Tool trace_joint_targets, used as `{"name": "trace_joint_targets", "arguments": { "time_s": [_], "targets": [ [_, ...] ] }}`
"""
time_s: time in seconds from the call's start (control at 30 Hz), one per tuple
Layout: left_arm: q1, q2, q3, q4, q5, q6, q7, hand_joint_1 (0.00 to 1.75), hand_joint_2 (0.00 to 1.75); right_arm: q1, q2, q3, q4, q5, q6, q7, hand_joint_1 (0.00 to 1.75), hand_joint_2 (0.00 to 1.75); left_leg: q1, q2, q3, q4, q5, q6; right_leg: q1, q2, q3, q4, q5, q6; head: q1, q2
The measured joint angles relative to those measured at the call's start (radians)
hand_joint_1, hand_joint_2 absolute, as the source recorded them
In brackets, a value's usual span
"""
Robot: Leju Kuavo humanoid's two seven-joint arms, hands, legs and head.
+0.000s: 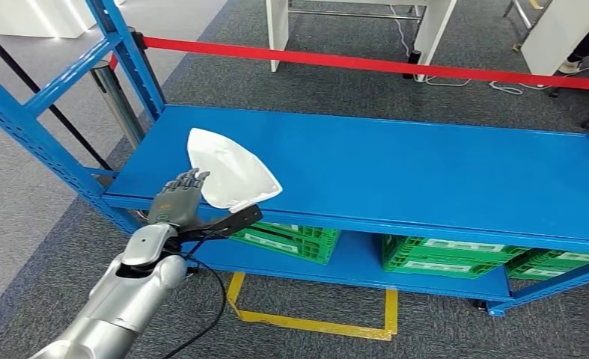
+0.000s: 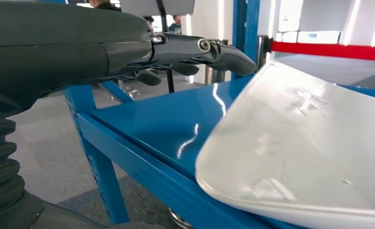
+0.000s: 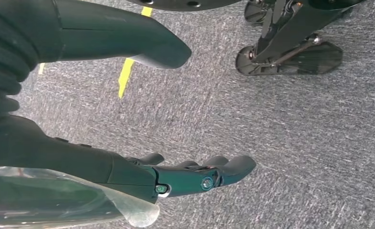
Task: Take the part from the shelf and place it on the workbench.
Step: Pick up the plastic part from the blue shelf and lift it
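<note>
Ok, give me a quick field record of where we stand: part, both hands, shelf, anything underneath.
part: white part lying on the blue shelf, one corner overhanging the front edge
left hand: left hand at the part's edge, fingers extended; grip not yet clear
right hand: right hand hanging over grey carpet, holding nothing
lower shelf: green crates
behind: red barrier tape

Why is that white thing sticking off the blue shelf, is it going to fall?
The white part lies at the front edge of the blue shelf, and one corner pokes out past it. That looks a bit precarious. The left hand is right beside it, fingers spread, not holding it yet.
</note>
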Motion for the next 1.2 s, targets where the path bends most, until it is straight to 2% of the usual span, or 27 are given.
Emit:
{"name": "trace_joint_targets", "arguments": {
  "time_s": [0.27,0.6,1.2],
  "targets": [
    [-0.028,-0.049,-0.016,0.064,0.038,-0.014,-0.003,0.0,1.75,-0.004,0.0,0.015,0.0,-0.003,-0.003,0.005,0.0,1.75,0.0,0.0,0.0,0.0,0.0,0.0,0.0,0.0,0.0,0.0,0.0,0.0,0.0,0.0],
    [-0.061,-0.078,-0.03,0.128,0.045,-0.007,0.013,0.0,1.75,-0.005,0.0,0.026,0.0,-0.001,-0.006,0.005,0.0,1.75,0.0,0.0,0.0,0.0,0.0,0.0,0.0,0.0,0.0,0.0,0.0,0.0,0.0,0.0],
    [-0.143,-0.092,-0.029,0.265,0.065,0.046,0.039,0.0,1.75,-0.007,0.0,0.047,-0.001,-0.013,-0.02,0.002,0.0,1.75,0.0,0.0,0.0,0.0,0.0,0.0,0.0,0.0,0.0,0.0,0.001,0.0,0.0,0.0]
  ]
}}
